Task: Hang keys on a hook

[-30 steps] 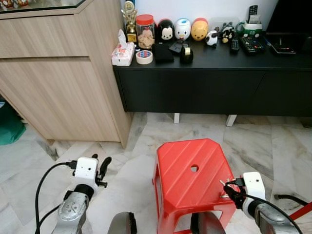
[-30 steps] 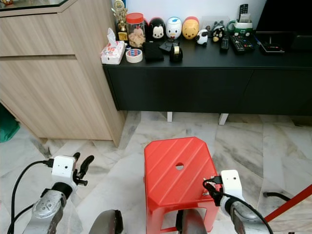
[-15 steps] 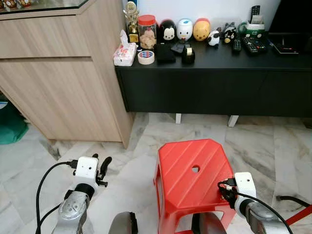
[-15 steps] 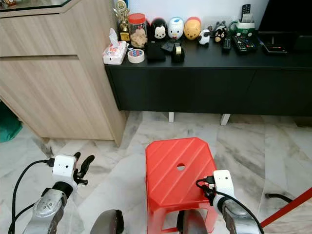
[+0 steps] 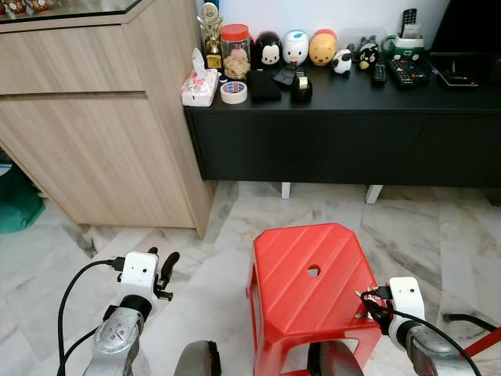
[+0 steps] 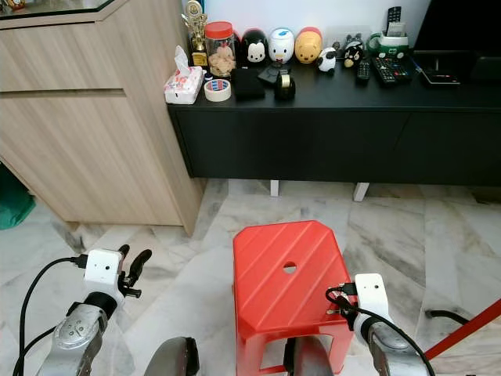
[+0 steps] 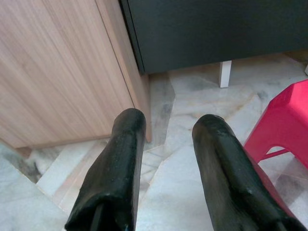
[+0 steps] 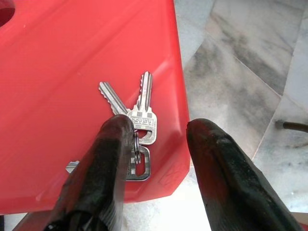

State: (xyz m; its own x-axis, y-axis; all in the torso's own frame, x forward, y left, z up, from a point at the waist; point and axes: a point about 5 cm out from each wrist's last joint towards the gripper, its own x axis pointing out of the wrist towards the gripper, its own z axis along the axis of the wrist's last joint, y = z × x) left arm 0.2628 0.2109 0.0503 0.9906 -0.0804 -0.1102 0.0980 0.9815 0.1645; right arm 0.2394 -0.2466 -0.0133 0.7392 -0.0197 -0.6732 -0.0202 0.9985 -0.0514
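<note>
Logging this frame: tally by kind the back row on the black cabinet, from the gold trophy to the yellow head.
Gold trophy: 1
Clear jar with red lid: 1
Round character heads: 3, namely black, white-and-blue, yellow
Total: 5

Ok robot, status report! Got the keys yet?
Not yet. Right pincer open, over bunch of silver metal keys at red plastic stool's edge. Left pincer open, idle above marble floor. Nothing in the way.

Partly legible text; key (image 8: 143, 124) stamp looks like AGASS.
</note>
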